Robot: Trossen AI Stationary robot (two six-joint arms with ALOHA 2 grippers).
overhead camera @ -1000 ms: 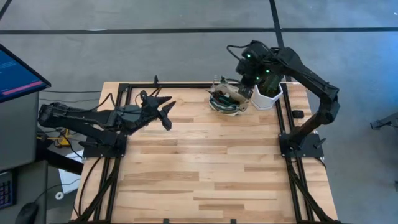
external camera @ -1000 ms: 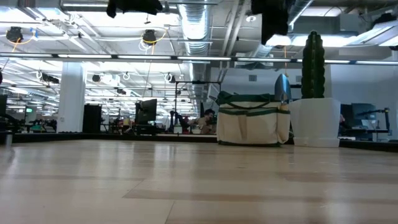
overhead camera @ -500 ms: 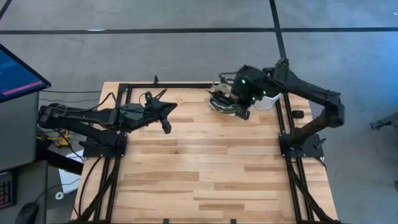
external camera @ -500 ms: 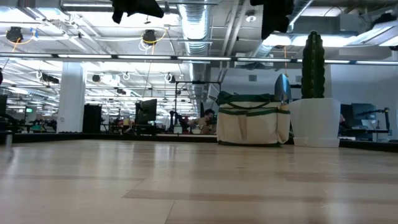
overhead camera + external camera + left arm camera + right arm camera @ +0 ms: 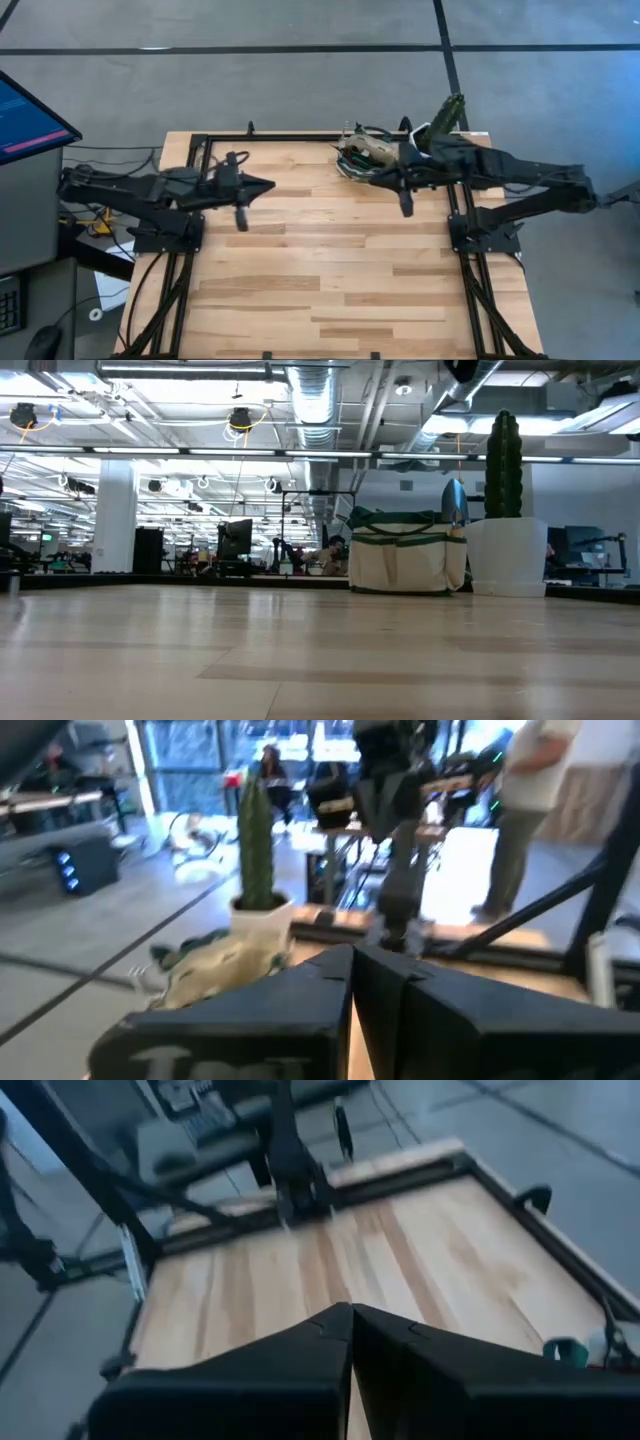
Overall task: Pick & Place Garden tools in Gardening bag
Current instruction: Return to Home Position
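Since half a second ago the right arm has drawn back from above the bag and now is held high and stretched out, so the cactus [image 5: 447,113] shows free again; the left arm has also risen a little. Nothing else on the table has shifted.

The gardening bag [image 5: 405,563] stands upright at the far edge of the table [image 5: 330,270], right of the middle. A metal trowel [image 5: 454,505] sticks up, blade on top, at the bag's right side. From above, the bag's mouth shows a tangle of dark and green things, and I cannot tell the single tools apart. Just right of the bag, touching or nearly touching it, stands the white pot [image 5: 508,557] with the tall cactus.

The right gripper [image 5: 375,178] points left and hangs over the near rim of the bag; its fingers [image 5: 300,1365] are pressed together and carry nothing. The left gripper [image 5: 262,185] is well apart from the bag, over the far left part of the table, pointing right. Its fingers [image 5: 290,1005] are also pressed together with nothing between them.

Beyond the table's right side, the left wrist view shows a person [image 5: 520,810] standing.
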